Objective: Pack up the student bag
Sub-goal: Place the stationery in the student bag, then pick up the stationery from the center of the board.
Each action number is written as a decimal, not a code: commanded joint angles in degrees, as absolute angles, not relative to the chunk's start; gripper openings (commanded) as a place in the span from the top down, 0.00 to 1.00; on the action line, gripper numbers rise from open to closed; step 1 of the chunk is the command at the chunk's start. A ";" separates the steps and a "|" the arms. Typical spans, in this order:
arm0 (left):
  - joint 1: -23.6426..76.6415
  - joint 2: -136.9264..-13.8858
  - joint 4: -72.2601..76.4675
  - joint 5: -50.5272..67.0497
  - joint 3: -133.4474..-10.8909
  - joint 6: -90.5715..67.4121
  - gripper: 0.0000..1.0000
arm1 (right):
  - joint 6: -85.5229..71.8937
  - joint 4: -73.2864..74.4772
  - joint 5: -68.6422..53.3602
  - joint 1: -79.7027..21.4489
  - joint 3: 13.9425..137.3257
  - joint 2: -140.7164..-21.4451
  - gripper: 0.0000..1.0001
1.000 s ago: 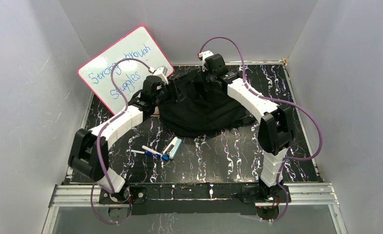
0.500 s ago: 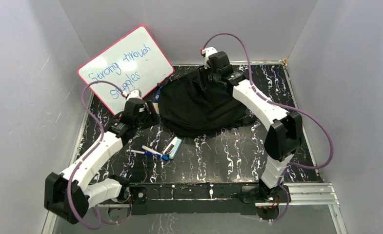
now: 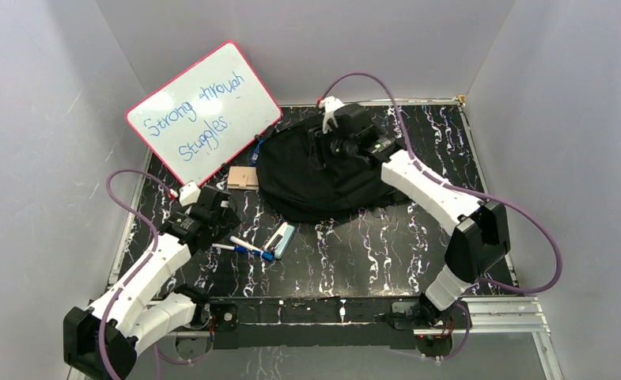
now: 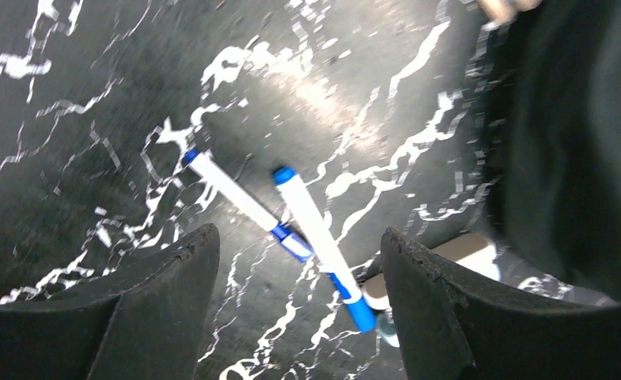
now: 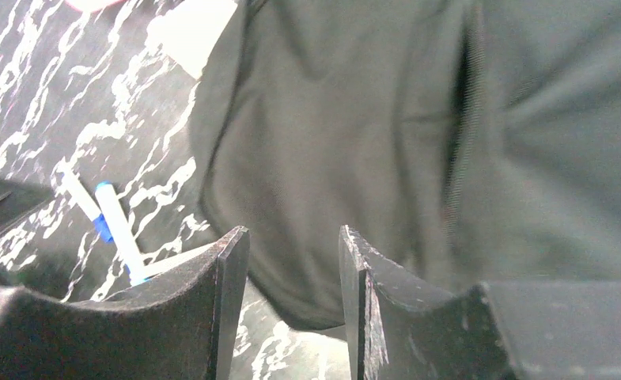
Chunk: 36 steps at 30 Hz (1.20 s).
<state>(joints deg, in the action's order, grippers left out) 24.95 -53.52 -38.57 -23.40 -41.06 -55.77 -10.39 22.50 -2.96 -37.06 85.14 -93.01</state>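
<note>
- Back comes the left arm, off the bag's left edge and down to the near-left of the table [image 3: 370, 253]. The right arm has swung from the bag's far rim to over its top.
- Left gripper [image 4: 295, 237] hangs above two white markers [image 4: 228, 188] with blue caps, jaws spread wide, nothing between them.
- Those markers lie close together on the marbled black top, angled toward each other, with a pale oblong case [image 3: 282, 237] just to their right.
- Right gripper [image 5: 291, 233] hovers over black fabric, jaws a moderate gap apart and gripping nothing.
- Student bag [image 3: 323, 178] lies slumped at the middle-back of the table, with a zipper line running across it in the right wrist view.
- With the left arm gone, a tan block [image 3: 244, 176] shows just beside the bag's left edge, below the whiteboard [image 3: 204, 111] leaning at the back left.
</note>
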 commanded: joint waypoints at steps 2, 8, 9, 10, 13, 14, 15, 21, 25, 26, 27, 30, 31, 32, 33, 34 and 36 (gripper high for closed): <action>24.70 -52.56 -46.10 -24.76 -36.47 -68.88 0.30 | -14.82 18.27 -7.43 -41.16 81.54 -90.72 0.48; 24.70 -51.25 -47.98 -23.18 -31.56 -79.60 0.38 | -16.09 17.08 -7.92 -41.80 80.07 -91.25 0.49; 24.70 -51.24 -48.25 -23.39 -31.21 -81.08 0.39 | -16.04 17.10 -7.59 -41.76 80.07 -91.23 0.49; 24.70 -51.36 -48.49 -23.70 -30.87 -82.33 0.39 | -15.86 17.19 -7.22 -41.83 80.07 -91.15 0.49; 24.70 -52.78 -47.94 -24.80 -30.52 -84.75 0.41 | -15.27 17.33 -6.32 -41.75 80.23 -91.13 0.49; 24.70 -53.53 -47.38 -25.15 -30.58 -85.17 0.41 | -15.15 17.46 -6.23 -41.81 80.29 -91.14 0.49; 24.70 -54.74 -46.80 -25.37 -30.66 -85.40 0.41 | -14.98 17.51 -6.10 -41.82 80.32 -91.14 0.49; 24.54 -60.27 -43.83 -25.52 -31.04 -86.29 0.43 | -14.99 17.58 -6.09 -41.80 79.69 -91.11 0.49; 24.15 -62.64 -43.76 -26.36 -31.67 -86.75 0.44 | -15.02 17.38 -5.60 -41.75 78.90 -90.71 0.49; 24.05 -62.99 -43.66 -26.56 -31.82 -86.63 0.44 | -15.03 17.40 -5.48 -41.81 78.80 -90.68 0.49; 23.88 -63.28 -43.17 -26.67 -31.85 -86.51 0.44 | -15.00 17.34 -5.38 -41.76 78.69 -90.70 0.49; 23.51 -64.11 -41.70 -26.43 -31.80 -85.86 0.44 | -14.87 17.47 -5.07 -41.75 78.65 -90.71 0.49; 23.44 -64.53 -41.31 -26.29 -31.73 -85.71 0.44 | -14.84 17.48 -4.92 -41.80 78.62 -90.73 0.49; 23.26 -65.04 -41.03 -26.17 -31.77 -85.62 0.44 | -14.85 17.57 -4.78 -41.75 78.61 -90.64 0.49; 23.14 -65.64 -40.86 -26.05 -31.83 -85.54 0.44 | -14.74 17.57 -4.59 -41.75 78.51 -90.62 0.49; 23.05 -66.17 -40.69 -26.03 -32.01 -85.45 0.44 | -14.72 17.51 -4.41 -41.79 78.49 -90.54 0.49; 22.88 -67.22 -40.88 -25.77 -32.43 -85.27 0.45 | -14.54 17.58 -4.24 -41.75 78.46 -90.45 0.49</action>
<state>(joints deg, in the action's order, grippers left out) 23.59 -65.28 -41.36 -23.57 -31.51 -84.86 -14.90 19.51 -5.39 -41.98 78.70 -93.03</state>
